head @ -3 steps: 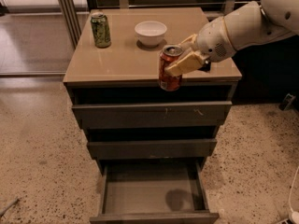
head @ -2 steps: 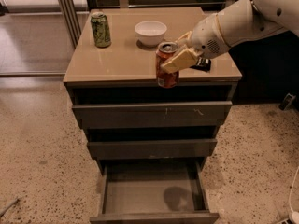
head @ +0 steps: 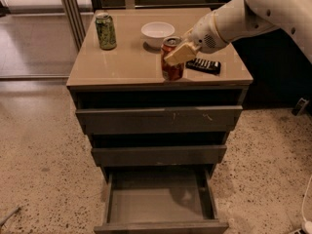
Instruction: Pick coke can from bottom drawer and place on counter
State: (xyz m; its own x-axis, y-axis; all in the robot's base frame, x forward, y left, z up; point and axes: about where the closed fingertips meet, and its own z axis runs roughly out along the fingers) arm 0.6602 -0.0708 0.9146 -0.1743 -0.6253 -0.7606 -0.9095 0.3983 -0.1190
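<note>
The coke can [head: 171,68] is red-orange with a silver top. My gripper [head: 178,54] is shut on it, with a tan finger [head: 181,54] across its front. The can is upright over the front part of the counter [head: 122,57], at or just above its surface; I cannot tell if it touches. The white arm reaches in from the upper right. The bottom drawer [head: 158,199] is pulled open below, and its grey tray holds nothing I can see.
A green can [head: 106,31] stands at the counter's back left. A white bowl [head: 157,33] sits just behind the coke can. A dark remote-like object [head: 204,65] lies to its right. Two upper drawers [head: 158,121] are slightly ajar.
The gripper has carried the coke can left and back, from over the counter's front edge to over the counter top, and a little lower.
</note>
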